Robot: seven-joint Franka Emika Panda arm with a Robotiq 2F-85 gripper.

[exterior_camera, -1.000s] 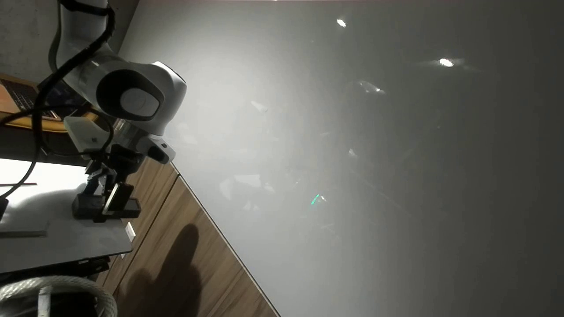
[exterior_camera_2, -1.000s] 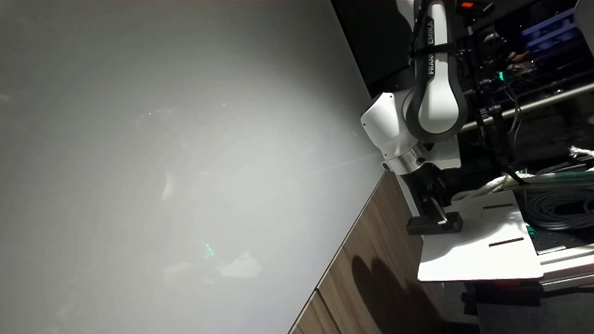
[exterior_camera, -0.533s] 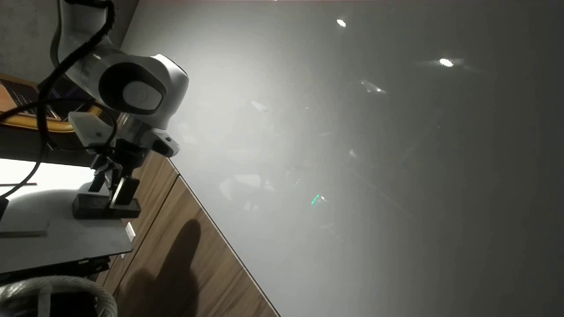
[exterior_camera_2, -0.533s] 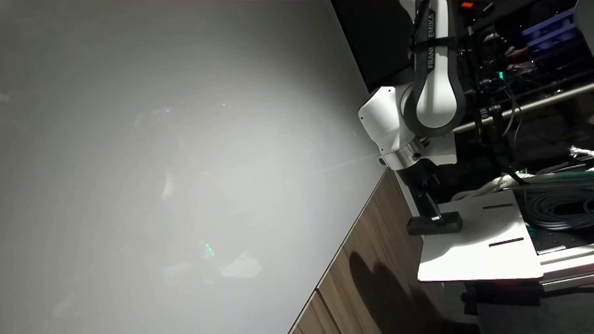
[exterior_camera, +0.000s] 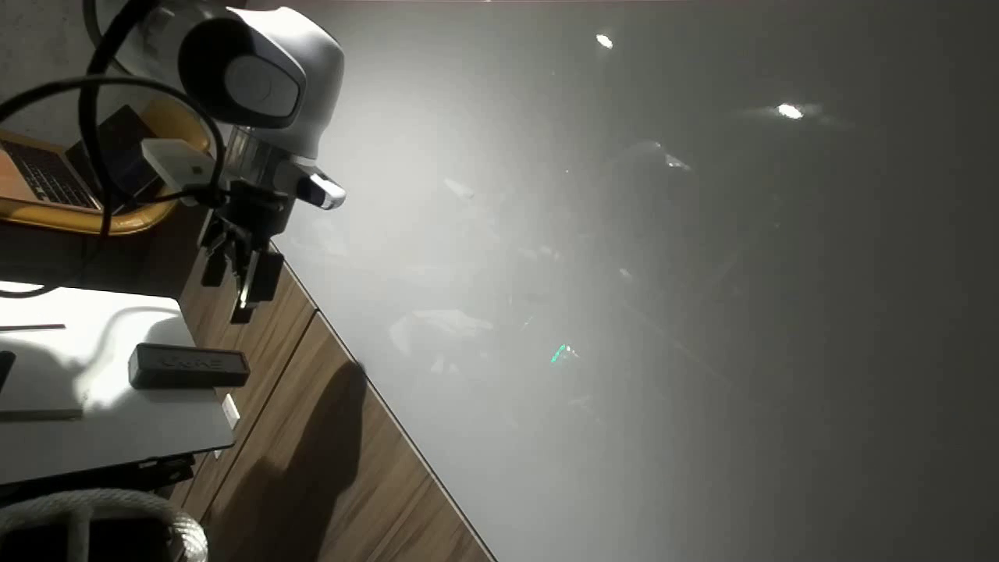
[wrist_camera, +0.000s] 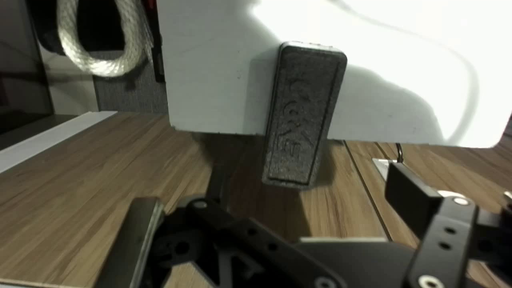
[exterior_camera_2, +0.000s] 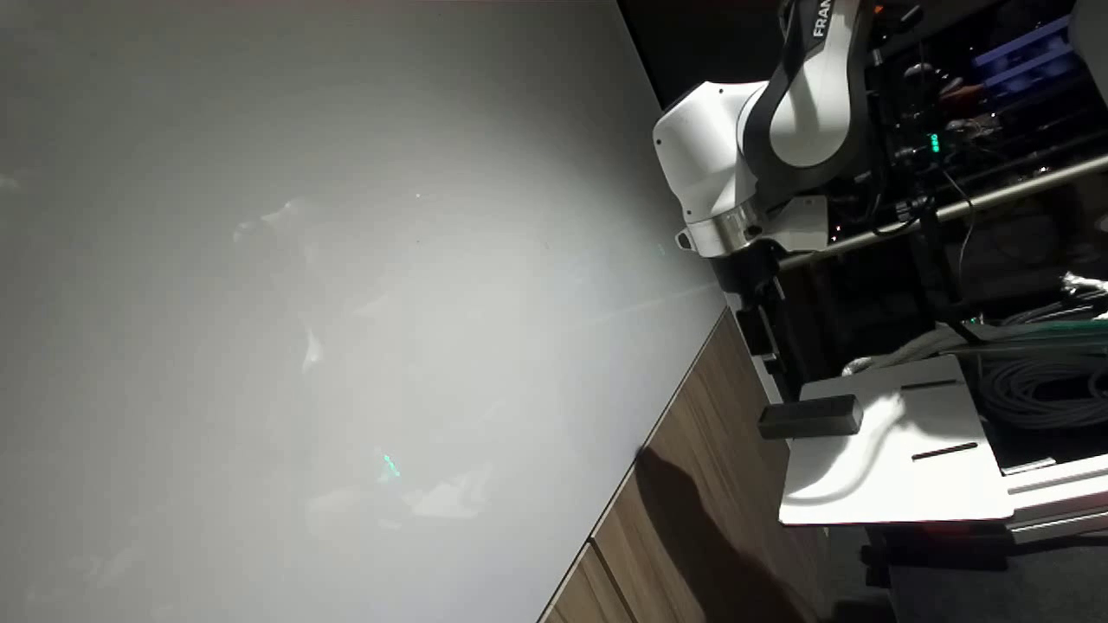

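Observation:
A dark grey block [exterior_camera: 189, 367] with raised lettering lies on a white platform [exterior_camera: 140, 433], one end jutting past its edge. The block [exterior_camera_2: 810, 417] and the platform [exterior_camera_2: 900, 476] show in both exterior views. My gripper [exterior_camera: 240, 285] is open and holds nothing; it hangs above the block, apart from it. It also shows above the block in an exterior view [exterior_camera_2: 766, 346]. In the wrist view my gripper's fingers [wrist_camera: 316, 196] are spread wide, with the block [wrist_camera: 304, 116] ahead of them over the platform's edge [wrist_camera: 208, 100].
A large glossy pale panel [exterior_camera: 624, 312] stands beside the arm, with a wood-grain surface [exterior_camera: 375, 476] along its edge. A rope loop [wrist_camera: 104, 68] is near the platform. A laptop [exterior_camera: 47, 176] sits on a yellow chair [exterior_camera: 140, 222]. Coiled cables [exterior_camera_2: 1047, 394] lie behind the platform.
My gripper's fingers were down around the block a second ago. The gripper has risen up and away from it. The block has stayed in place on the platform.

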